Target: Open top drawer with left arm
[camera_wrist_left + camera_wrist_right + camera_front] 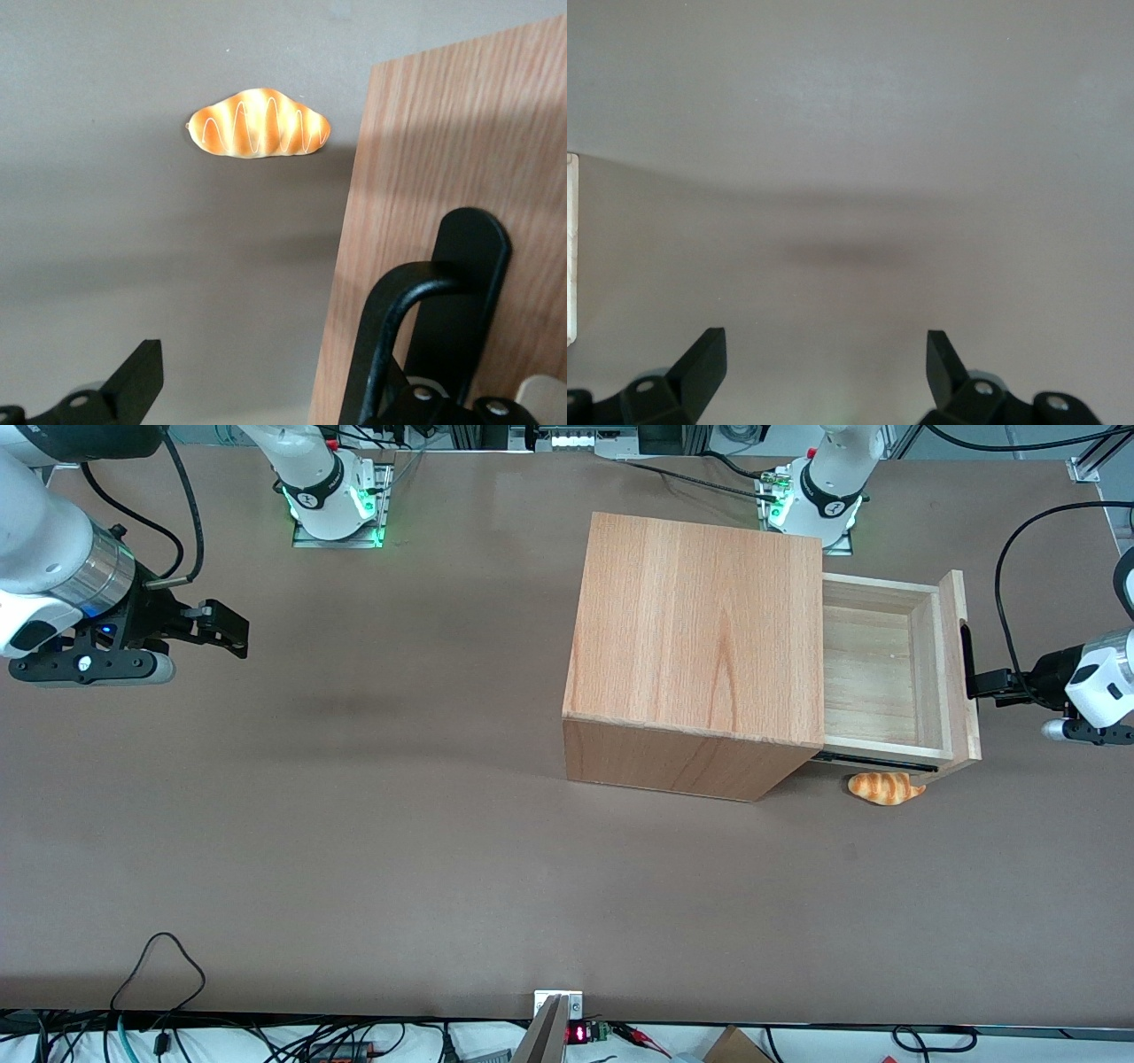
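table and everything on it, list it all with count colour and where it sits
table: 1, brown-grey, carries everything listed
cabinet: 1, wood-grain box, toward the working arm's end of the table
top drawer: 1, pale wood with a black bar handle and black side rail, pulled well out of the cabinet, inside looks bare
croissant: 1, golden-orange with pale stripes, on the table under the open drawer, at its edge nearer the front camera
cables: several, black, along the table edge nearest the front camera
left arm: 1, white with a black cable, in front of the drawer
gripper: 1, black, open, fingers at the drawer's handle
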Robot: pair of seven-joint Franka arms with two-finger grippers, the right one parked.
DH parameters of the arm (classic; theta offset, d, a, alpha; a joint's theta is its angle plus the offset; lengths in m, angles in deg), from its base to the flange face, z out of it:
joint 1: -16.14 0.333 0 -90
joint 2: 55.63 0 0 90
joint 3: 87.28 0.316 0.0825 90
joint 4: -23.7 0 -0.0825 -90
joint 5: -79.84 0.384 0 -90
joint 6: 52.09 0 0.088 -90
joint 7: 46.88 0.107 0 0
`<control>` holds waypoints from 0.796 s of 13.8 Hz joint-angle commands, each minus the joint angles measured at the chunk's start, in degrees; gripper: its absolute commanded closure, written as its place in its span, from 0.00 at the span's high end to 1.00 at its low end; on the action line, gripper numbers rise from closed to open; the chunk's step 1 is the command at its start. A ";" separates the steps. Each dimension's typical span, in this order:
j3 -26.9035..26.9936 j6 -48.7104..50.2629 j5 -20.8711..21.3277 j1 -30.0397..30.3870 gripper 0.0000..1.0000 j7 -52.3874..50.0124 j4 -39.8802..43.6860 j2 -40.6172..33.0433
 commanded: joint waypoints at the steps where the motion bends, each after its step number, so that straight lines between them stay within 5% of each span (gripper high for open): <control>1: -0.50 3.72 0.61 1.42 1.00 1.24 4.25 1.56; 11: -0.76 17.43 0.60 1.60 1.00 0.98 18.47 1.30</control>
